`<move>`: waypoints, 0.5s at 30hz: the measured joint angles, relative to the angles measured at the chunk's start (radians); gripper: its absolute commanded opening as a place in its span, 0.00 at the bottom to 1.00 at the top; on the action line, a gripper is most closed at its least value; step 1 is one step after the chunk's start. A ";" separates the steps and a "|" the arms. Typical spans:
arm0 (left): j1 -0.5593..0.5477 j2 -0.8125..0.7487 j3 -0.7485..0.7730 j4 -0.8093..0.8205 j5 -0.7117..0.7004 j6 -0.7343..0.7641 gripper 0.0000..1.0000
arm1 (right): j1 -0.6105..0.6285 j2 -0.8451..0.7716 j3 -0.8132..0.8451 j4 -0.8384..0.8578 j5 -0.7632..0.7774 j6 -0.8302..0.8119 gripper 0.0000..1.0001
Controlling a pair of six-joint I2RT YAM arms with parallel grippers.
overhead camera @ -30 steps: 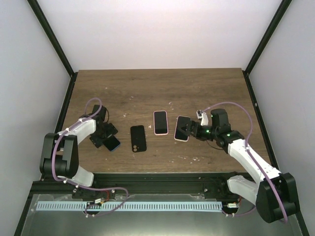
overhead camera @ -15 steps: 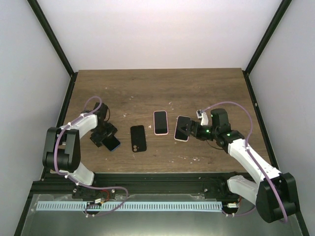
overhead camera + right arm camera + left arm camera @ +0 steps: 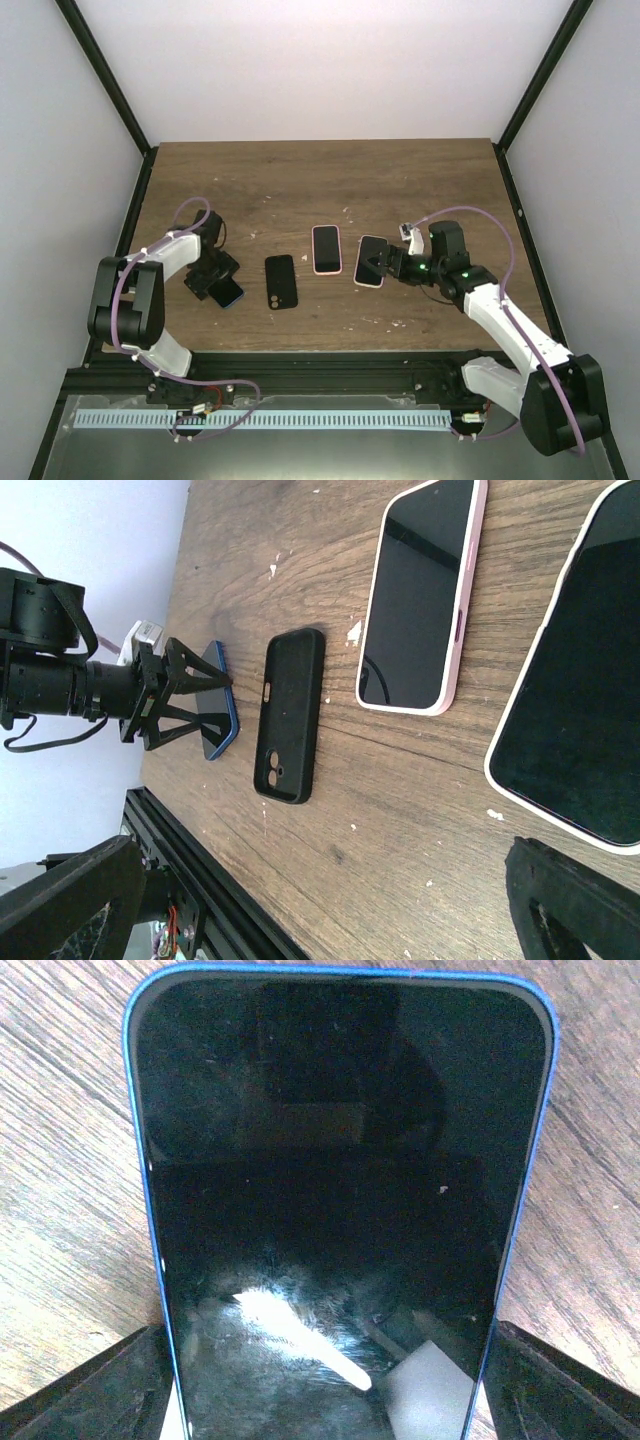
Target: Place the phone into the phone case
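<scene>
A blue phone point(image 3: 229, 291) lies screen up at the left and fills the left wrist view point(image 3: 340, 1160). My left gripper point(image 3: 214, 277) is closing on its near end, with one finger point(image 3: 100, 1390) beside each long edge. An empty black phone case point(image 3: 281, 282) lies open side up just right of it and also shows in the right wrist view point(image 3: 290, 715). My right gripper point(image 3: 377, 268) is open and empty, hovering over the middle of a white-edged phone's right side.
A pink-edged phone point(image 3: 326, 249) lies screen up between the case and the white-edged phone point(image 3: 370, 260). The black rail point(image 3: 320, 370) runs along the table's near edge. White walls with black posts enclose the wooden table point(image 3: 320, 180).
My left arm has shifted its elbow slightly inward, while its gripper stays at the blue phone. The right arm and the other phones have not moved.
</scene>
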 measured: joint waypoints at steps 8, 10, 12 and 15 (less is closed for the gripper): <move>-0.005 -0.003 -0.002 -0.005 -0.011 0.006 0.70 | 0.000 -0.003 0.000 0.000 0.003 0.000 1.00; -0.013 -0.007 -0.004 -0.005 -0.014 0.011 0.66 | 0.000 -0.003 0.000 0.000 0.003 0.000 1.00; -0.029 -0.014 -0.010 -0.001 -0.014 0.021 0.64 | 0.000 -0.004 0.000 0.000 0.003 0.001 1.00; -0.060 -0.024 -0.016 0.000 -0.008 0.035 0.63 | 0.000 -0.008 0.000 0.000 0.003 0.005 1.00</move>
